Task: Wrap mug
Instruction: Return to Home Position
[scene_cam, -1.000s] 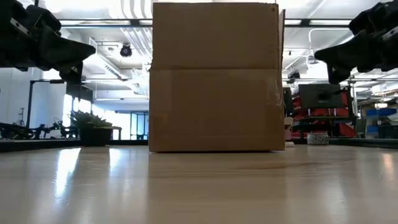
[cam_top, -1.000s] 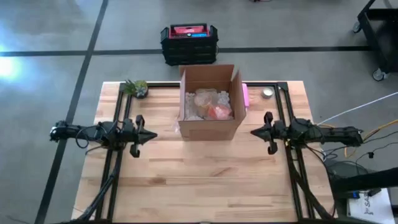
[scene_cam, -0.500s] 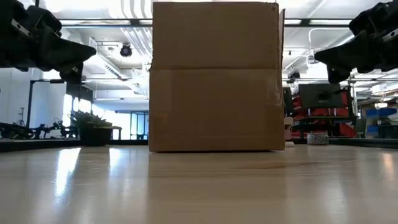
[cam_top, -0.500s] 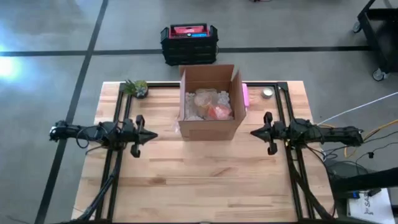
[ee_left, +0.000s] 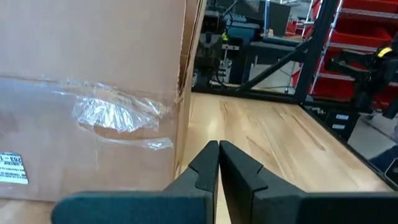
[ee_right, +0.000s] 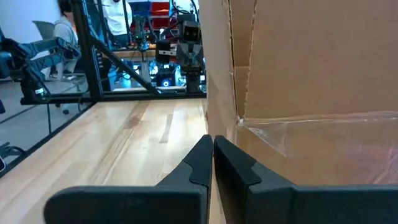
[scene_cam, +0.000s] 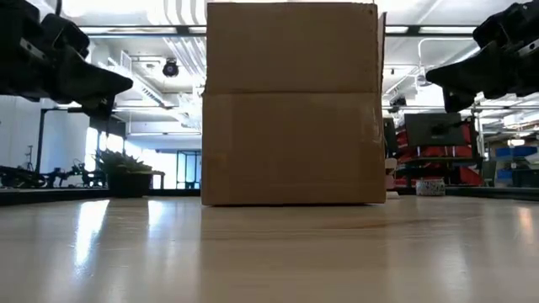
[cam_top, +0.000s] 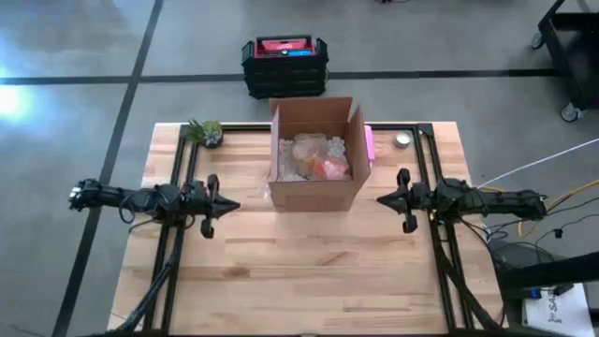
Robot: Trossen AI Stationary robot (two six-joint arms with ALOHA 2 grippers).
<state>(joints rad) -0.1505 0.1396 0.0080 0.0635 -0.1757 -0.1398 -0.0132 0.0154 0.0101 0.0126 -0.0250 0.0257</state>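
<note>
Cardboard box (cam_top: 316, 154) sits open-topped on the far half of the tabletop (cam_top: 281, 281), about mid-width. The orange mug (cam_top: 329, 169) is inside the box, down in its near-right part, w/ bubble wrap (cam_top: 307, 150) bunched over and around it, so only a patch of orange shows thru the plastic.

The left end effector (cam_top: 227, 205) hangs just left of the box, tip aimed at the box's left wall near the front corner, not touching it. Its fingers (ee_left: 202, 171) are pressed flat together w/ nothing between them. The right end effector (cam_top: 382, 199) is the mirror pic on the box's right side, close but not touching, also clamped closed and empty. In the low view both are up off the wood, roughly level w/ the box's upper half.

Other stuff: a small potted plant (cam_top: 206, 132) is off the box's far-left corner. A pink thing (cam_top: 370, 143) is right against the box's right wall, and a small round object (cam_top: 402, 139) lies further right of that. There's a strip of clear tape (ee_left: 115, 115) on the box's left wall. A black crate (cam_top: 284, 65) w/ a red top sits on the floor behind the box.
</note>
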